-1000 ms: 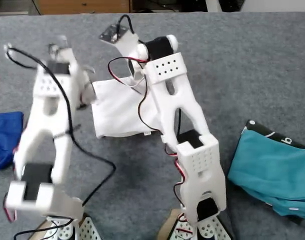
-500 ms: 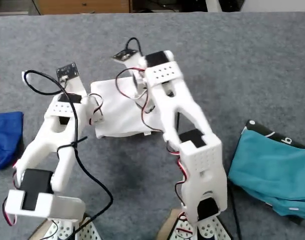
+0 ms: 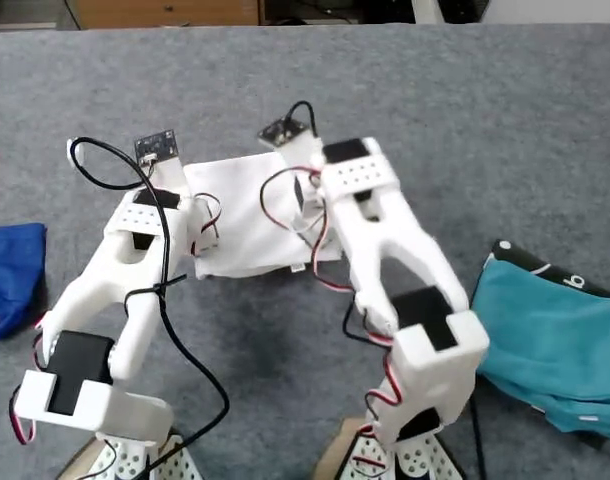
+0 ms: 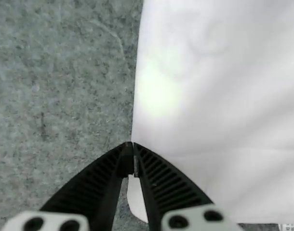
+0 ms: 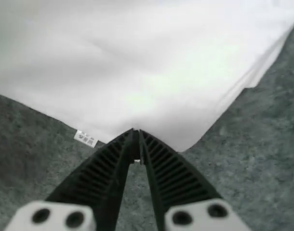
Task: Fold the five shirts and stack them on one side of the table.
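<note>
At the far left edge of the frame the blue shirt [image 3: 10,275] lay bunched on the grey table [image 3: 485,120], where it had been a second before. Next to it, the left arm [image 3: 125,270] had changed. It had been raised and swinging in the upper left of the frame, and now it was down at the left edge of the white shirt [image 3: 245,210]. The left gripper [image 4: 133,150] had its jaws pressed together on that edge, with nothing caught between them. The white shirt sat in the upper middle of the frame, flat between the two arms, and more of it showed than before. The right arm [image 3: 385,240] had shifted to the right and drawn in towards the bottom of the frame. The right gripper [image 5: 136,137] was at the shirt's near right edge, its jaws closed tight and holding nothing. At the lower right the teal shirt [image 3: 545,345] lay as it had, close beside the right arm.
</note>
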Controlling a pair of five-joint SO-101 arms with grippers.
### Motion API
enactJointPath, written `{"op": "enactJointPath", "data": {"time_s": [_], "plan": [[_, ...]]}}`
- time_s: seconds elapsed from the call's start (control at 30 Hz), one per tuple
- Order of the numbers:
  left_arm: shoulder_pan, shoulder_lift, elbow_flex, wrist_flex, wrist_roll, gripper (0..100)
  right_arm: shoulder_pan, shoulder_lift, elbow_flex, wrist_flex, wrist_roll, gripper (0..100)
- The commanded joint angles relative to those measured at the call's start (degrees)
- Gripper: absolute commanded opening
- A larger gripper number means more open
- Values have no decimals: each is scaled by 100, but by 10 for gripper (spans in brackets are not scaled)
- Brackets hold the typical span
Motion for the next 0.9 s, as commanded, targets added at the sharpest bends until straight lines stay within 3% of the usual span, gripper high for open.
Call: {"op": "enactJointPath", "data": {"time_s": [0.0,0.33,0.63,0.87], "plan": [[44,-13,-26,-62,-44,19,-75,-488,356,-378,-44,5],[35,-4,-26,-88,-44,19,866,-40,567,-985,369,5],[-9,-66,-88,9,-44,19,356,-875,585,-519,360,5],[-9,-66,-949,949,-79,19,409,-2246,541,-105,369,5]]}}
